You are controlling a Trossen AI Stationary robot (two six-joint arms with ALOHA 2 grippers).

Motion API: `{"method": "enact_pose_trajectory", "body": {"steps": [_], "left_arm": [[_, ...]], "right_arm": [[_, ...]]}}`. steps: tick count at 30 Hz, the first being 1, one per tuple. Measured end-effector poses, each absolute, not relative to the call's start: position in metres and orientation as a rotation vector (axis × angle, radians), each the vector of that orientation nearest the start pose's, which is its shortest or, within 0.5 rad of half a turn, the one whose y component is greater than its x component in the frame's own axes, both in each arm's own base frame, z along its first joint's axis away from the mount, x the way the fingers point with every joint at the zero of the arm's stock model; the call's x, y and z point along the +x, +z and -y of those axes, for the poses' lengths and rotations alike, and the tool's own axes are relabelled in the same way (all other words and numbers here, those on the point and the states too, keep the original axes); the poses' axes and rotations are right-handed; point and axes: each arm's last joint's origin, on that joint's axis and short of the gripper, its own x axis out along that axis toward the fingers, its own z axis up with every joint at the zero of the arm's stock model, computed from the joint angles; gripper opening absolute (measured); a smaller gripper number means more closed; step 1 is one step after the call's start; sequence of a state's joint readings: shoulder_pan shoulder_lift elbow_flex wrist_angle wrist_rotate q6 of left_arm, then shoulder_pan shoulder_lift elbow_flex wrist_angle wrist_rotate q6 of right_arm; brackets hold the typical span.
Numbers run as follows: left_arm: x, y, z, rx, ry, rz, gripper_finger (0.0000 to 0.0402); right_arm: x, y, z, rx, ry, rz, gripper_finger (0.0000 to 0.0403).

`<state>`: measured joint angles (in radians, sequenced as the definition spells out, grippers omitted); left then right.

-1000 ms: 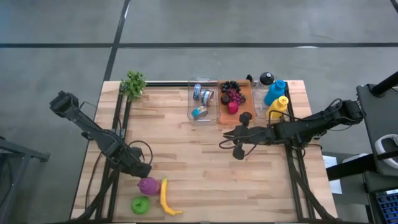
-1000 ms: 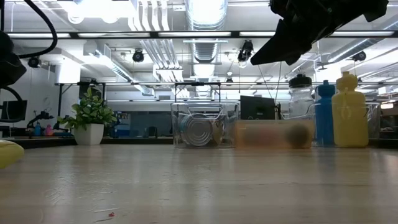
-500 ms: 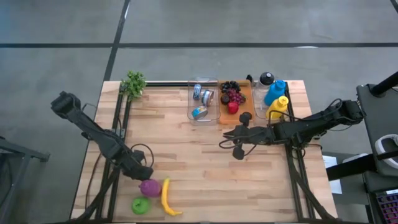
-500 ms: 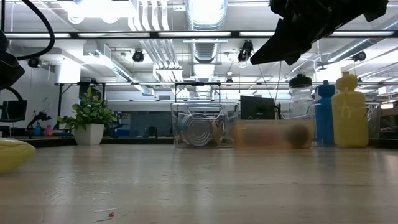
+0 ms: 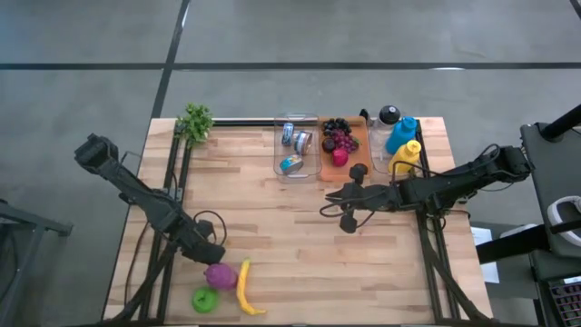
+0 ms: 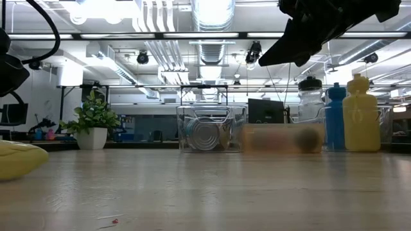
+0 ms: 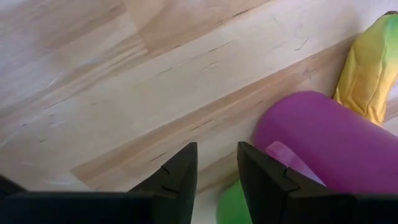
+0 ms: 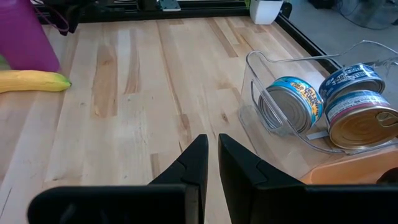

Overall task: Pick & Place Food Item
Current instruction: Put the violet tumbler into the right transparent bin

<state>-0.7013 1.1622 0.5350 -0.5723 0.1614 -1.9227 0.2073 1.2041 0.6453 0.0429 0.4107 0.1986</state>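
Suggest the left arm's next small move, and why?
Probably ease the left gripper forward and down over the purple fruit. Its fingers are parted, hold nothing, and sit just short of the fruit, which lies beside the banana.

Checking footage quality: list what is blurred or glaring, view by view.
Low view: the orange tray behind is blurred, the banana at the edge soft, ceiling lights glare. Left wrist view: the purple fruit is close and soft. High view: evenly lit, no glare. Right wrist view: the cans are sharp.

Left hand [image 5: 214, 255] low, slightly parted, right hand [image 5: 329, 201] closed
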Motion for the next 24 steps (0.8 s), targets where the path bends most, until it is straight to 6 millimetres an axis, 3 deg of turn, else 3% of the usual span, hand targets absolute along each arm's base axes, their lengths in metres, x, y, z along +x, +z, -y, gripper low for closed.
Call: {"method": "enact_pose_trajectory", "body": {"steps": [19,24], "left_arm": [[0.139,0.164,0.124,-1.3,0.597,-1.409,0.0118],[0.14,0.162,0.122,-1.36,0.696,-1.309,0.0118]], "right_arm": [[0.246,0.229,-0.043,0.065,-0.192,-0.464,0.0034],[0.249,0.238,-0.043,0.037,-0.187,-0.434,0.0034]]}}
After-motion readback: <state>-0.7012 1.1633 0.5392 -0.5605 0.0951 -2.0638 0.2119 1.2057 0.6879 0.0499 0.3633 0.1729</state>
